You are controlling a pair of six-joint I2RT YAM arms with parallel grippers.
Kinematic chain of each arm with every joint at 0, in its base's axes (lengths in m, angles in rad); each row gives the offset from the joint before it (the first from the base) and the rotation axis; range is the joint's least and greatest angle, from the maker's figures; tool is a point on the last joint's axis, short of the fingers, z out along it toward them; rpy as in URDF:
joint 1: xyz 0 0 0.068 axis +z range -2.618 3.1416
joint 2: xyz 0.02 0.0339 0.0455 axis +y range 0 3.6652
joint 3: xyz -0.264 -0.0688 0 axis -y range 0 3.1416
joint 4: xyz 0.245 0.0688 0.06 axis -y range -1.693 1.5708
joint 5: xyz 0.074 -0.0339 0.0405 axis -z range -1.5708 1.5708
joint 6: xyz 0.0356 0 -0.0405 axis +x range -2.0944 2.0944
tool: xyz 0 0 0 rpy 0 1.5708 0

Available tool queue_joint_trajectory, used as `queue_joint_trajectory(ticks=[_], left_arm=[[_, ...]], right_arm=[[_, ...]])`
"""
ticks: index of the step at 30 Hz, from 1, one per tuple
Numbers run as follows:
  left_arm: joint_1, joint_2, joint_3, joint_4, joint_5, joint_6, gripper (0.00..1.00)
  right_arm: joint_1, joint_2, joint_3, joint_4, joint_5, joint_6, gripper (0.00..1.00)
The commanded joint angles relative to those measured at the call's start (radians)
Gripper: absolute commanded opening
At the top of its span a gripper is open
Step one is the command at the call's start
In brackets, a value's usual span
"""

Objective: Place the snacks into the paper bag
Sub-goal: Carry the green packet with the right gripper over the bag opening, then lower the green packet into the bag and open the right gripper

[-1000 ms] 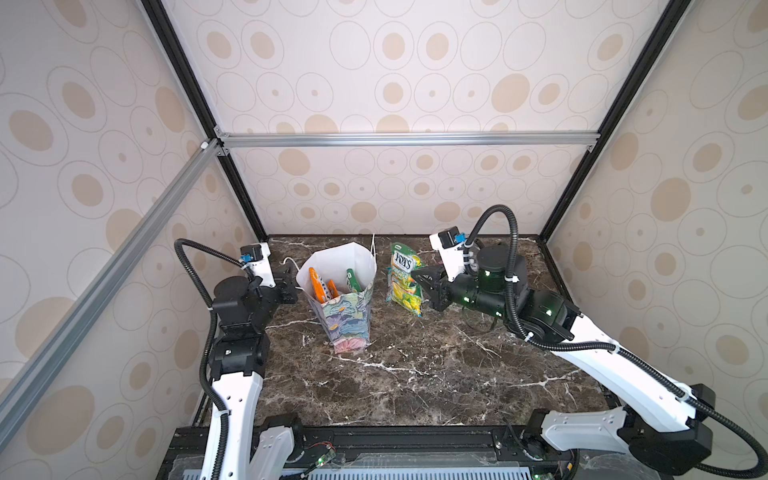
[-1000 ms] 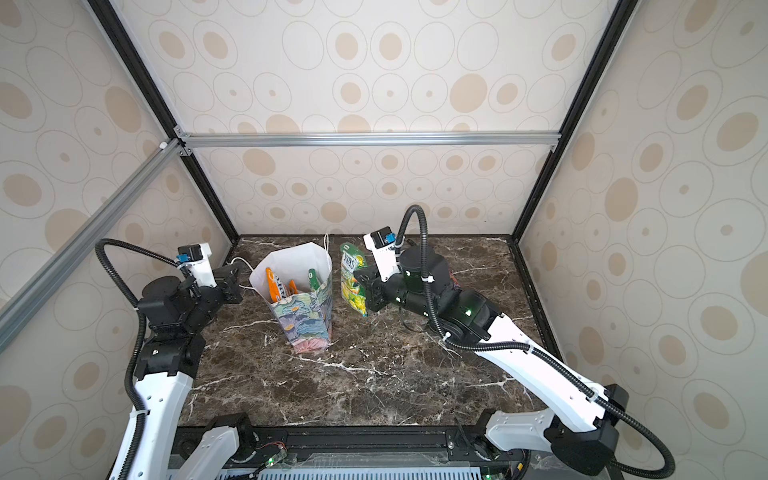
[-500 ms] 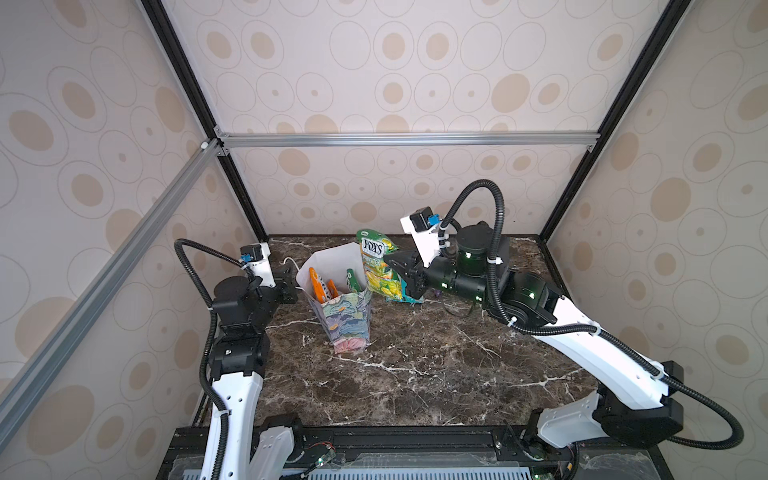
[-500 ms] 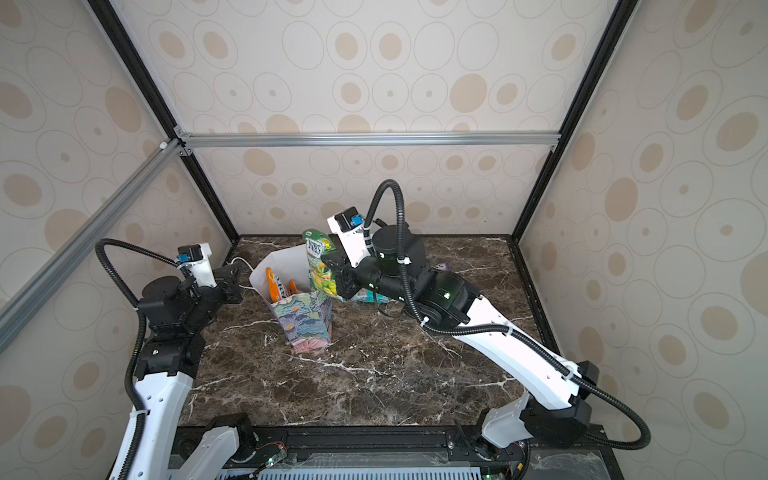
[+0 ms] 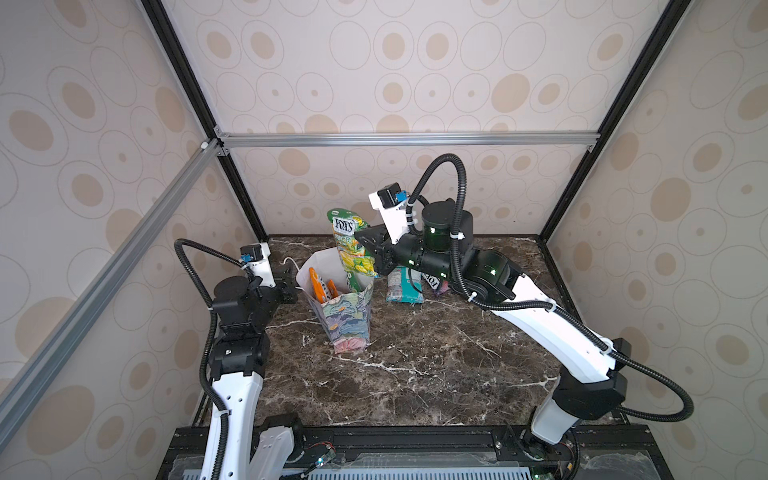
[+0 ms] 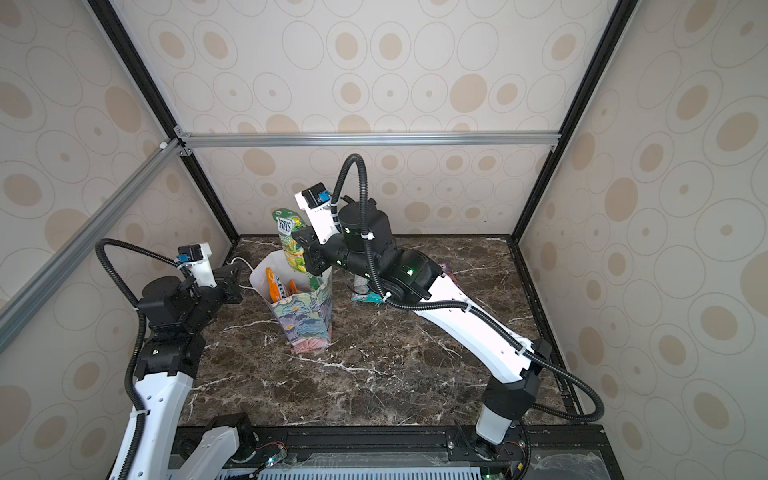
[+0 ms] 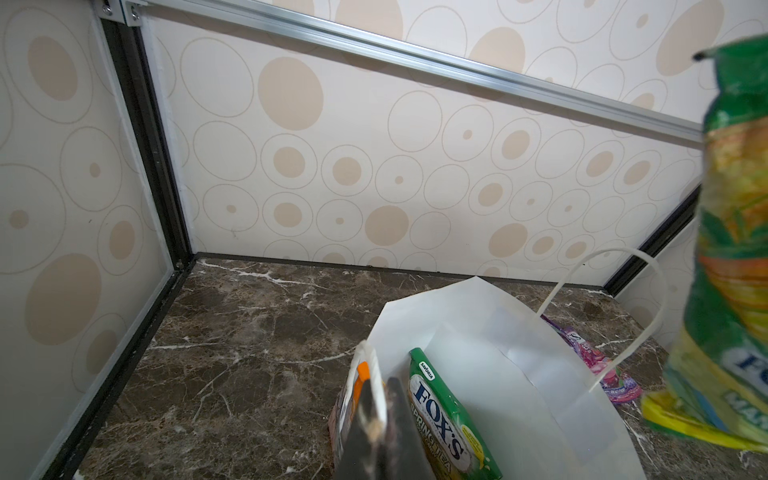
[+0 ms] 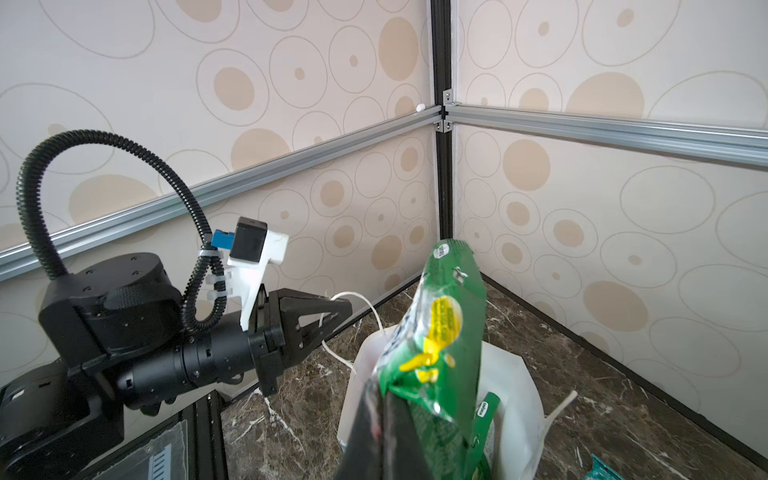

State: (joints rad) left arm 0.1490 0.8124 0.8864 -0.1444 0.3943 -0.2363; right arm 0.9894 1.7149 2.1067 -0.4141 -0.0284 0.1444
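While in pincer (image 5: 363,249), snack (image 5: 347,232) above bag (image 5: 348,316)

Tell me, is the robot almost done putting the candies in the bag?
Partway. Orange packets and a green packet already stand inside the paper bag. The right gripper holds a green-yellow packet at the bag's mouth, while the left gripper pinches the bag's handle. A teal packet and a purple packet lie on the table, not yet bagged; others may be hidden.
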Motion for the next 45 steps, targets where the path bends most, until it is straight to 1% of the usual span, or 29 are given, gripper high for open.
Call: queue_joint_trajectory(ticks=[1,10,11,14,19,23,28,35,45], left_arm=[[0.004,-0.018,0.005,0.024,0.002,0.005,0.00],[0.004,-0.016,0.005,0.022,0.006,0.005,0.00],[0.003,-0.015,0.006,0.024,0.005,0.005,0.00],[0.004,-0.018,0.006,0.024,0.006,0.005,0.00],[0.003,-0.020,0.005,0.025,0.006,0.005,0.00],[0.004,-0.021,0.004,0.024,0.004,0.007,0.00],[0.004,-0.019,0.004,0.022,0.005,0.009,0.00],[0.003,-0.021,0.005,0.025,0.004,0.007,0.00],[0.004,-0.022,0.006,0.022,0.000,0.011,0.00]], right_arm=[[0.009,0.026,0.097,0.021,-0.013,-0.011,0.00],[0.009,0.126,0.185,0.003,0.021,-0.021,0.00],[0.010,0.139,0.218,-0.005,0.029,-0.026,0.00],[0.010,0.188,0.250,-0.028,0.066,-0.040,0.00],[0.009,0.265,0.295,-0.061,0.164,-0.072,0.00],[0.011,0.303,0.293,-0.077,0.257,-0.109,0.00],[0.013,0.323,0.256,-0.083,0.336,-0.144,0.00],[0.045,0.333,0.166,-0.028,0.491,-0.230,0.00],[0.055,0.364,0.126,0.023,0.573,-0.251,0.00]])
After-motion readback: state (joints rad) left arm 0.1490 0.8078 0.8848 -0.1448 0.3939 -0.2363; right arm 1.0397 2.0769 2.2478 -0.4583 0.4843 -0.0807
